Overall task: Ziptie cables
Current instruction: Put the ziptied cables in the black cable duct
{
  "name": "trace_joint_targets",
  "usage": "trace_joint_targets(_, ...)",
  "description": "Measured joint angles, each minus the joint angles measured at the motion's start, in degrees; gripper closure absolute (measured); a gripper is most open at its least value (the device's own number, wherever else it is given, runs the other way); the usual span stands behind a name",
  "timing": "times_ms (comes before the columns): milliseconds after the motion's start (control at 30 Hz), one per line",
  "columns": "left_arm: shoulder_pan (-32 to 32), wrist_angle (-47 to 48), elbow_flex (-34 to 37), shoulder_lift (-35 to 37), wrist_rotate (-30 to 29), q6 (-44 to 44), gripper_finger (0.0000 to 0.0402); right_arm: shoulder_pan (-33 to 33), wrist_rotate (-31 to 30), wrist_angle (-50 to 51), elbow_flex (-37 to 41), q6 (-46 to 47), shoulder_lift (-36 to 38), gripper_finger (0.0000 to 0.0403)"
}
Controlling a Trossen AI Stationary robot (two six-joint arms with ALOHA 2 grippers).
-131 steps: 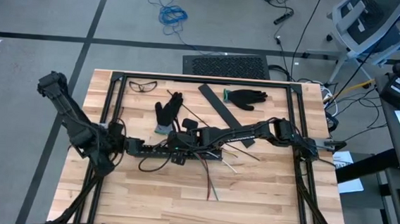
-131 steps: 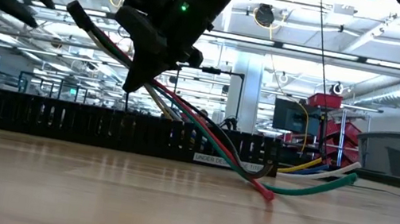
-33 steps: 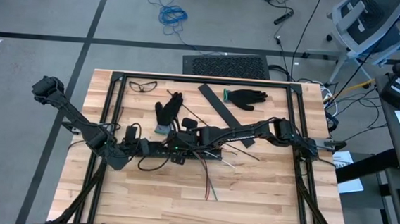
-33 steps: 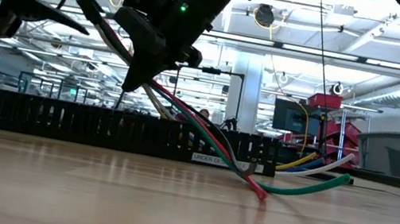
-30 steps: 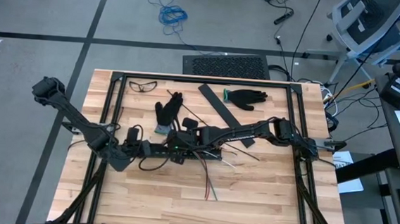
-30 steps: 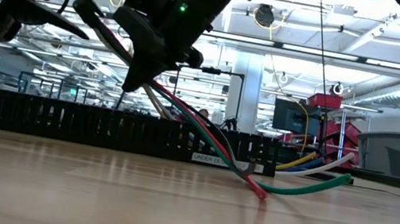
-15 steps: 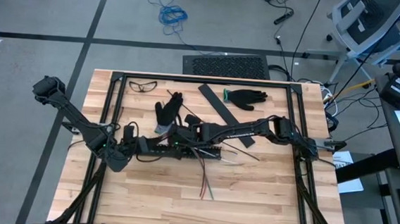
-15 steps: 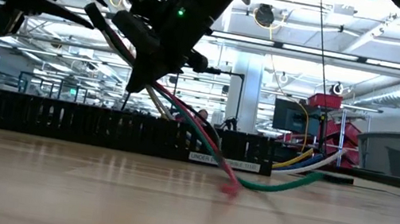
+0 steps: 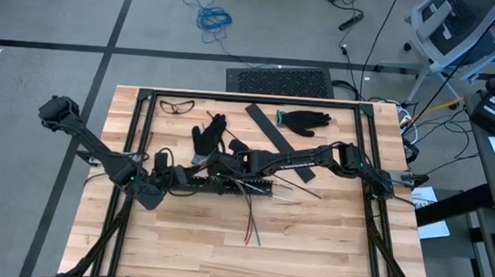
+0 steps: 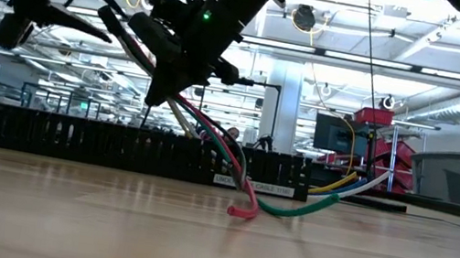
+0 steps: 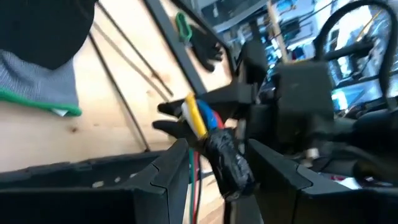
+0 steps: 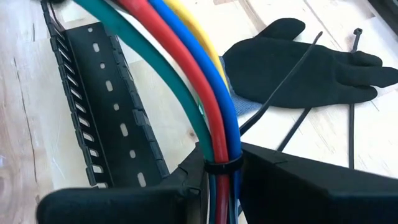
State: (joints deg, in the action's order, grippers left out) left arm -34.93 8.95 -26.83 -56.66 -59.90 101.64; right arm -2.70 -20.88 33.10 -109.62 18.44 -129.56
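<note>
Reading partial label "CABLE" on black slotted strip (image 10: pixel 116 146)

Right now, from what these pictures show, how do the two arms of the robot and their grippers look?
Both arms are dark, nearly black, built of slim jointed segments. The left arm has a bulky rounded joint at its outer end. The right arm carries small green indicator lights near its wrist. The right gripper has two flat, matte black, angular fingers. The left gripper has similar dark, wedge-shaped fingers.
</note>
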Motion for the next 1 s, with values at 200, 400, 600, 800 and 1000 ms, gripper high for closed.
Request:
trace_joint_targets(200, 0.37, -0.46, 0.00, -1.71, 1.33, 0.01, 0.0249, 0.00, 0.00, -0.04, 0.00, -0.02, 0.00, 0.0348)
trace_joint_targets(400, 0.52, -0.31, 0.00, -1.81, -1.85, -0.03, 0.0249, 0.00, 0.00, -0.09, 0.00, -0.02, 0.00, 0.0348)
trace_joint_targets(600, 0.68, 0.08, 0.00, -1.75, -2.51, 0.03, 0.0249, 0.00, 0.01, -0.13, 0.00, -0.02, 0.00, 0.0348)
trace_joint_targets(800, 0.89, -0.19, 0.00, -1.75, -2.47, 0.03, 0.0249, 0.00, 0.01, -0.13, 0.00, -0.04, 0.00, 0.0348)
trace_joint_targets(1000, 0.89, -0.04, 0.00, -1.73, -2.10, 0.07, 0.0263, 0.00, 0.02, -0.13, 0.00, -0.04, 0.00, 0.0348)
